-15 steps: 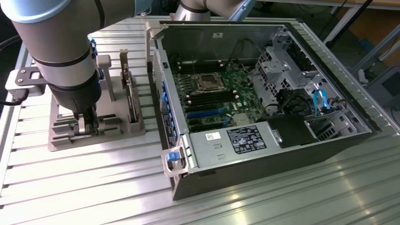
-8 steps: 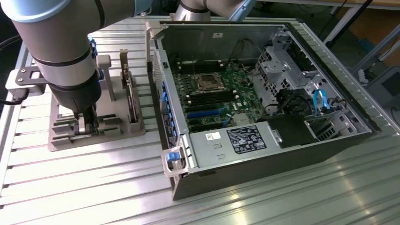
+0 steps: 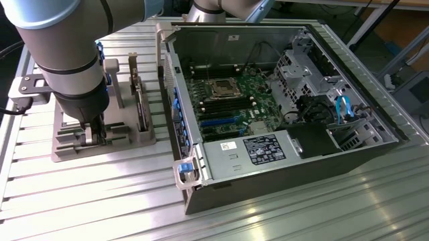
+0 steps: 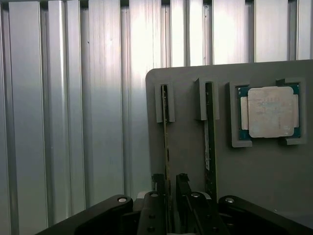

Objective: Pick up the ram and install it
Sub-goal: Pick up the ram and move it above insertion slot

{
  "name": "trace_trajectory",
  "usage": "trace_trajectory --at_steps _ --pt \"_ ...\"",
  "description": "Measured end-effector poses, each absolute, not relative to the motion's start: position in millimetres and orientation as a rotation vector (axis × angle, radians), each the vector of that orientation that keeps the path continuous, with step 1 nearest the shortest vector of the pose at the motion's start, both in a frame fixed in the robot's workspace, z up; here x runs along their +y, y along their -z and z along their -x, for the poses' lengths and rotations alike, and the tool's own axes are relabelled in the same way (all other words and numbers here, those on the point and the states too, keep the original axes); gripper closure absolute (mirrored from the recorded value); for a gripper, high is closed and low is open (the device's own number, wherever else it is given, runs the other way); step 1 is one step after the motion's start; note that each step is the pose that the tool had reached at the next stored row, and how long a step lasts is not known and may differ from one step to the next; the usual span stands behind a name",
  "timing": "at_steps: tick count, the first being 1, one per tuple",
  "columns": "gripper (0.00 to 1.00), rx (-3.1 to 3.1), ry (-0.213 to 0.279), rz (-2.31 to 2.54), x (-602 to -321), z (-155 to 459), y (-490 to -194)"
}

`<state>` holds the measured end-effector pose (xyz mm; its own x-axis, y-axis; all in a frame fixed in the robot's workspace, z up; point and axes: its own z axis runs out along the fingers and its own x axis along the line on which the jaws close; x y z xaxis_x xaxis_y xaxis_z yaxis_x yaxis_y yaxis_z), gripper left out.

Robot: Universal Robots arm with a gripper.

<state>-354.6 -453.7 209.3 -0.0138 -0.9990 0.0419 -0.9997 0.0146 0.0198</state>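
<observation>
The ram (image 4: 165, 132) is a thin green stick standing on edge between two slotted posts of a grey holder (image 4: 259, 166). My gripper (image 4: 170, 185) is low over the middle of the stick, open, with one dark fingertip (image 4: 157, 183) on each side of it and a gap showing. In the exterior view the gripper (image 3: 92, 136) reaches down into the grey holder (image 3: 67, 150) at that view's left, beside the open computer case (image 3: 282, 165). Black memory slots (image 3: 216, 107) lie on the green motherboard (image 3: 234, 108) below the processor socket (image 3: 221, 89).
A second edge-on card (image 4: 209, 132) stands in the neighbouring slot, and a square silver processor chip (image 4: 270, 111) sits in a pocket of the holder. An upright card with a metal bracket (image 3: 137, 95) rises between gripper and case. Ribbed aluminium table (image 3: 100, 201) all around.
</observation>
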Motion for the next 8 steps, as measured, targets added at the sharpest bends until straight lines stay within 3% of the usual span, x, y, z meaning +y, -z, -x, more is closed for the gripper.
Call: trace_trajectory --at_steps 8 --pt "0.76 -2.206 -0.024 -2.175 -453.8 351.2 -209.2"
